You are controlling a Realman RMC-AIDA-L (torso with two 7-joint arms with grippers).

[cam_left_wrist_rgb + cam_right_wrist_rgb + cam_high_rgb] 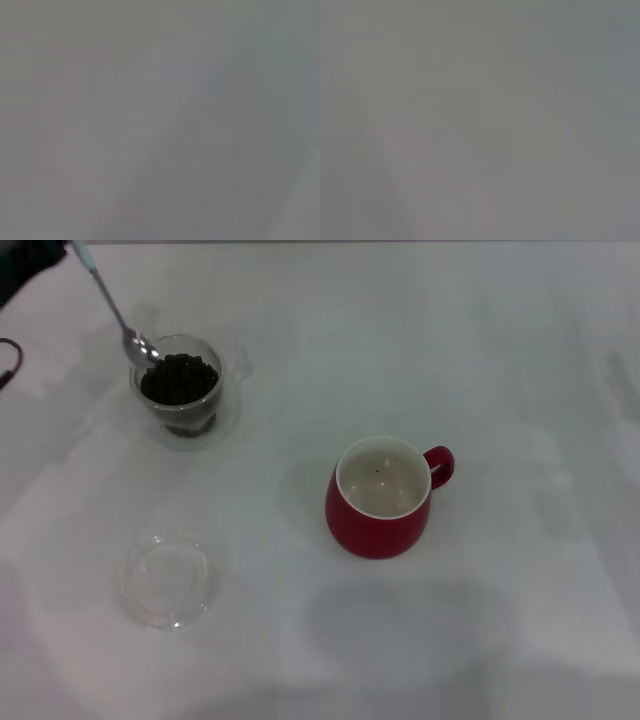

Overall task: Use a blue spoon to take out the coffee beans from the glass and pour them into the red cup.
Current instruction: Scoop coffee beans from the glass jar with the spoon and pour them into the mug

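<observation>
The glass stands at the back left of the white table, filled with a heap of dark coffee beans. The blue spoon hangs tilted, its metal bowl at the glass's back-left rim, not yet in the beans. Its pale blue handle runs up into my left gripper, a dark shape at the top left corner that is shut on it. The red cup stands upright right of centre, handle pointing right, and its cream inside looks almost empty. The right gripper is out of view. Both wrist views show only grey blur.
A shallow clear round dish lies at the front left, below the glass. A dark cable loop shows at the left edge. The white table stretches between the glass and the cup.
</observation>
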